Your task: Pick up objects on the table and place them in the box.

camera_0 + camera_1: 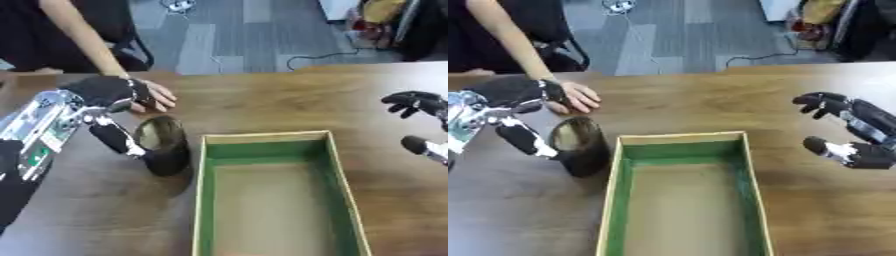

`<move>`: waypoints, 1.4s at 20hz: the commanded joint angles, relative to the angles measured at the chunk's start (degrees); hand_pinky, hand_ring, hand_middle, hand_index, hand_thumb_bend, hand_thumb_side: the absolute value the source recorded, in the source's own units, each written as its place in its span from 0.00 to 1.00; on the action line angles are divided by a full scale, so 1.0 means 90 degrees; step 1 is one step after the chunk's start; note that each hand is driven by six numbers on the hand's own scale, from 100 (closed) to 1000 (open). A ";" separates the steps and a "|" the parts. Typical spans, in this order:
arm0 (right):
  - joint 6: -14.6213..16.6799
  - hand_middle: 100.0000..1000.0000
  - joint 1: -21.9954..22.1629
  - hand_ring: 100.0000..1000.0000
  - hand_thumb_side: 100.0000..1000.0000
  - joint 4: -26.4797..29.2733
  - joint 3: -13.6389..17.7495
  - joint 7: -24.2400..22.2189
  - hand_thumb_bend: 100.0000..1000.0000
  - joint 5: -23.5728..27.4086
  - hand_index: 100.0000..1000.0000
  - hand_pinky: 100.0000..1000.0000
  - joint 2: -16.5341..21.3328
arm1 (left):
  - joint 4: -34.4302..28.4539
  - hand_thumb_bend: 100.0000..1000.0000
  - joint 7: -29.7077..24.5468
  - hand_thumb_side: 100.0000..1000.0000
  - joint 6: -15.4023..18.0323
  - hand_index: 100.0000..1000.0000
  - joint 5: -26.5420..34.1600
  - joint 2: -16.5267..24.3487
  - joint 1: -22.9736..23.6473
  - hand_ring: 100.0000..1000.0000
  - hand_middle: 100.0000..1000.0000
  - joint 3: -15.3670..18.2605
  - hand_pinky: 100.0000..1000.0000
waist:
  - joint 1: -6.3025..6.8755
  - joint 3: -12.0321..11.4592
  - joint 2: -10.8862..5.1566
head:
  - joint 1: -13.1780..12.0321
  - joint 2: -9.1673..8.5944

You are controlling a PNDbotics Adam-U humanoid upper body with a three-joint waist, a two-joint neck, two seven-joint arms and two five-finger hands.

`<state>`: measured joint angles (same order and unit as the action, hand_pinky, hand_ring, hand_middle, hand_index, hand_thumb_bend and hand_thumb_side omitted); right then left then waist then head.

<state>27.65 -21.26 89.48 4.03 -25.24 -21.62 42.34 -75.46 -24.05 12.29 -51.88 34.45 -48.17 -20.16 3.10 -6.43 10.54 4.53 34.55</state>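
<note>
Green-lined, the open rectangular cardboard box (273, 150) with tan rim sits on the brown wooden table (262, 100), its long axis running away from the robot; its interior shows only the bare tan floor. Just beside the box's far left corner stands a dark cylindrical cup-like container (163, 145), tilted so its pale inner mouth faces the camera, its lower part close against the outside of the box's left wall; whether it touches that wall cannot be told. The robot's left hand (109, 107), black with silver joints, is beside this container on the side away from the box: the thumb reaches down along the container's left flank and the fingers curl over above it, but the hand is not grasping the container. Whether the container's base rests on the table or is lifted cannot be told. A person's bare hand (156, 95) lies flat on the table beyond the box's far left corner, partly behind the robot's left hand and near the container's top, though contact with the container is not evident. The robot's right hand (846, 132) is well apart from the box, off its right wall near the far corner, above the table with fingers curled and holding nothing.
</note>
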 commanded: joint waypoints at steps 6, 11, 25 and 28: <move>-0.0032 0.87 -0.0027 0.78 0.98 0.0040 0.0095 0.0012 0.42 0.0039 0.97 0.68 0.0143 | -0.0787 0.65 -0.0133 0.50 -0.0077 0.77 0.0755 0.0464 0.0099 0.01 0.70 -0.0166 0.00 | 0.0013 -0.0036 -0.0162 | 0.0063 0.0020; -0.0037 0.87 -0.0024 0.78 0.98 0.0038 0.0096 0.0005 0.42 0.0038 0.97 0.68 0.0141 | -0.1239 0.65 -0.0295 0.50 -0.0169 0.77 0.1103 0.0557 0.0199 0.01 0.69 -0.0316 0.00 | 0.0019 -0.0062 -0.0165 | 0.0060 0.0023; -0.0037 0.87 -0.0046 0.78 0.98 0.0048 0.0096 0.0005 0.42 0.0037 0.97 0.68 0.0132 | -0.0760 0.65 -0.0312 0.49 -0.0276 0.76 0.1064 0.0449 0.0231 0.00 0.67 -0.0345 0.00 | 0.0009 -0.0019 -0.0127 | 0.0043 0.0010; -0.0037 0.87 -0.0045 0.78 0.98 0.0048 0.0097 0.0007 0.42 0.0035 0.97 0.68 0.0130 | -0.0706 0.65 -0.0278 0.48 -0.0251 0.76 0.1043 0.0442 0.0235 0.00 0.67 -0.0335 0.00 | 0.0011 -0.0021 -0.0121 | 0.0039 0.0010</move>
<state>27.36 -21.22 89.44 4.05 -25.31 -21.62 42.33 -81.63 -26.86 9.96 -42.06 37.41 -45.47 -24.10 3.41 -6.65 10.42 4.60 34.56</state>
